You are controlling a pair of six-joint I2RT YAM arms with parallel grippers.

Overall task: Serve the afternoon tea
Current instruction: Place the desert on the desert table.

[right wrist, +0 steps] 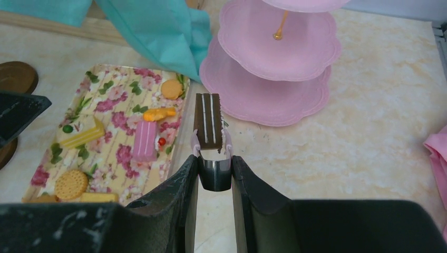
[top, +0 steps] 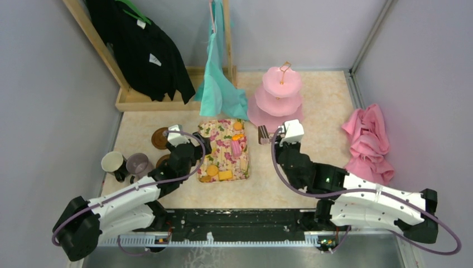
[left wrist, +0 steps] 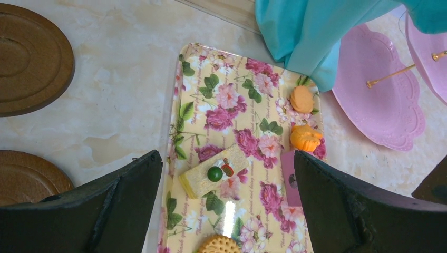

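Note:
The floral tray holds several small snacks: a yellow slice, an orange disc, an orange pumpkin shape, a pink bar and a biscuit. My left gripper hangs open at the tray's left edge, about midway along it. My right gripper is shut on dark tongs, whose pink tips pinch a brown striped snack between the tray and the pink three-tier stand. A cream mug, a mauve-grey mug and two brown saucers sit to the left.
A teal cloth hangs from a wooden rack over the tray's far end, with black clothes beside it. A crumpled pink cloth lies at the right. Grey walls close in the table on three sides.

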